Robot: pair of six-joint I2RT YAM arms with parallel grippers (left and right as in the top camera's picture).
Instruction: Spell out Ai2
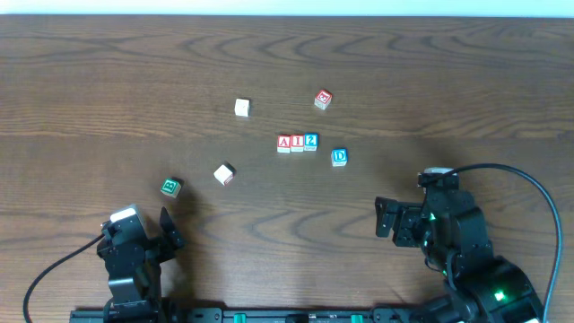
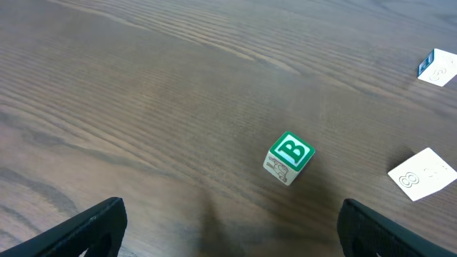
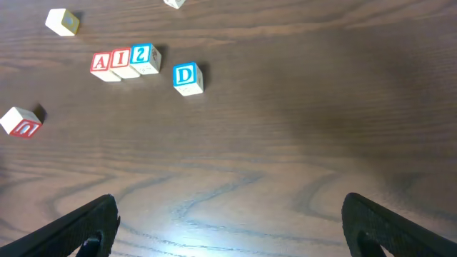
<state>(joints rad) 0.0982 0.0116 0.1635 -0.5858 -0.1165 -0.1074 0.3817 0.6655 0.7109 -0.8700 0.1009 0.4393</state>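
Three blocks stand side by side in a row at the table's middle: a red A block [image 1: 284,143], an I block [image 1: 297,143] and a blue 2 block [image 1: 310,141]. The same row shows in the right wrist view: A [image 3: 101,63], I [image 3: 121,60], 2 [image 3: 143,56]. My left gripper [image 1: 166,230] is open and empty near the front left, in front of a green B block [image 2: 289,157]. My right gripper [image 1: 384,218] is open and empty at the front right, well short of the row.
A blue D block [image 1: 339,157] sits just right of the row. A red-lettered block [image 1: 323,99] lies farther back, a plain white block [image 1: 241,108] at the back left, another white block [image 1: 224,173] and the green B block [image 1: 171,187] at the left.
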